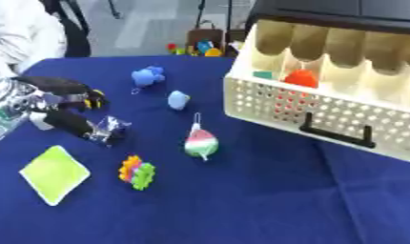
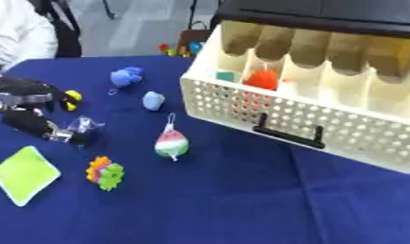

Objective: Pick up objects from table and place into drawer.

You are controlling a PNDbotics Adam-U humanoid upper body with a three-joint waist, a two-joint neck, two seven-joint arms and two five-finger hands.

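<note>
A matt blue cloth (image 1: 241, 205) covers the table under the perforated cream plastic drawer (image 1: 325, 112).

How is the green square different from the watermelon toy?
The green square is flat and lime with a white border; the watermelon toy is rounded and striped in pink, white and green. The watermelon toy has a string loop on top; the green square shows none. The green square lies nearer the robot's left, the watermelon toy nearer the drawer. Both rest on the blue table.
</note>
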